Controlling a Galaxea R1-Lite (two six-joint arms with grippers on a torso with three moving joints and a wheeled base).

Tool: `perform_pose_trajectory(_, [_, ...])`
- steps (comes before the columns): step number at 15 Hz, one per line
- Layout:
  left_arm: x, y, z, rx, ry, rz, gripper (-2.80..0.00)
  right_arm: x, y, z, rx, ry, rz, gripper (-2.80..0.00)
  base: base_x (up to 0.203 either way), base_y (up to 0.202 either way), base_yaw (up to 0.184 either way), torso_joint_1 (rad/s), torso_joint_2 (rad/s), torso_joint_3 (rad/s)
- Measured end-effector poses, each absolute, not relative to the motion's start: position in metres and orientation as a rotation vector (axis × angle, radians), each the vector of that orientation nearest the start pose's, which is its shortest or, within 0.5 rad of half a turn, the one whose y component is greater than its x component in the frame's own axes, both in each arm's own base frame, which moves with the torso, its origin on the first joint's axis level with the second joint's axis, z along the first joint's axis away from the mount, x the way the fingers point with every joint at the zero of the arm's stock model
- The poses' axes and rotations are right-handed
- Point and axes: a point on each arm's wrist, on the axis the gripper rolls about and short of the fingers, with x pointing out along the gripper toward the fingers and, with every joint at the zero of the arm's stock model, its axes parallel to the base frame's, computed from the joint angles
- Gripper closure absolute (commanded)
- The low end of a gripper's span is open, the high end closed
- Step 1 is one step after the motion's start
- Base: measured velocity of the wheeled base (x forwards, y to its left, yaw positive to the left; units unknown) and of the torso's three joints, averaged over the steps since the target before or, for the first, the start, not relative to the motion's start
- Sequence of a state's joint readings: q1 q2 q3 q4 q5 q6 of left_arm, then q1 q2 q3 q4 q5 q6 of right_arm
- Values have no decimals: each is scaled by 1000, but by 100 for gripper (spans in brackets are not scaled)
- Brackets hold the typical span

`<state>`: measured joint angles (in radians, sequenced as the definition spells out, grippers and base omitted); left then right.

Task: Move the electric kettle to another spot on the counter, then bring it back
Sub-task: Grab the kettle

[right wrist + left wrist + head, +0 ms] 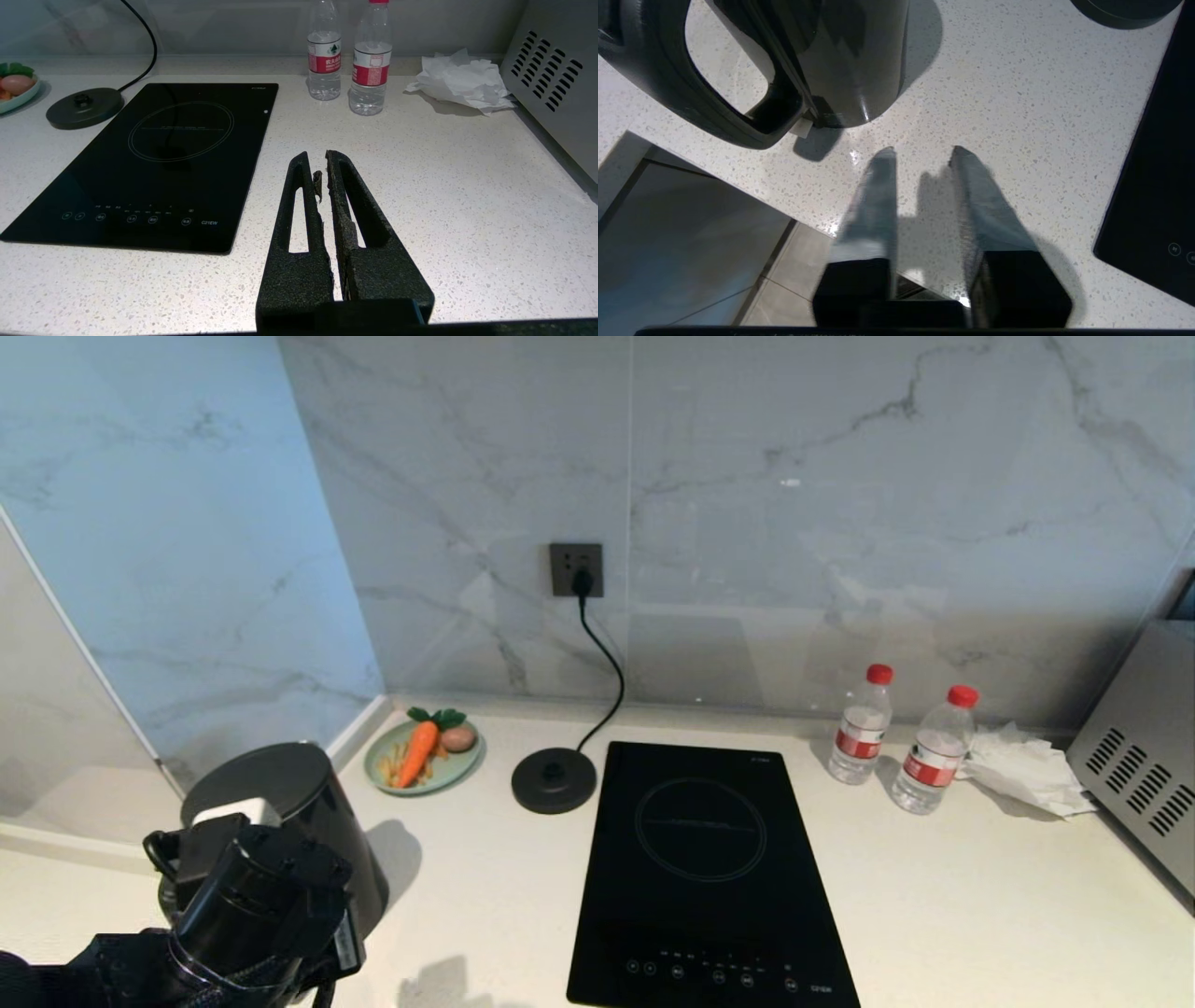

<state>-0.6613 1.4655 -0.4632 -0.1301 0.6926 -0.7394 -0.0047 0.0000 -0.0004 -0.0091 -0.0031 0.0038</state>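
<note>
Closest to the lens, the left end effector (920,154) hangs over the near edge of the table (1017,93), its two fingers (878,196) parted with a clear gap and nothing between them. Just beyond its tips stands the kettle (850,56), off its round base (554,780), which lies well apart toward the wall beside the black hob (705,868). The loop handle (691,102) faces the end effector, a little to one side of the fingers and not touching them. Glossy and rigid, the jug's wall would likely slip in a pinch and is too wide to span; the handle's upper stretch looks the sound place to grip, with the fingers passing through the loop. Whether it holds water cannot be seen, so its weight is a guess. Over bare table beside the hob, the right end effector (323,158) rests with fingers nearly together, empty.
</note>
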Motion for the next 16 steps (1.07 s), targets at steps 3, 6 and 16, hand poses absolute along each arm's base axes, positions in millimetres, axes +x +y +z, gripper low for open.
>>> perform_pose_trajectory(3, [159,-103,114,-146,579,346,-280,-23,0,77,4,-9,-8,0,0,0,0,0,0,0])
perform_pose_trajectory(6, [161,-96,109,-148,561,427,-280,-23,0,77,4,-10,-8,0,0,0,0,0,0,0])
perform_pose_trajectory(16, [187,-67,97,-178,570,629,-280,-23,0,77,4,-10,-8,0,0,0,0,0,0,0])
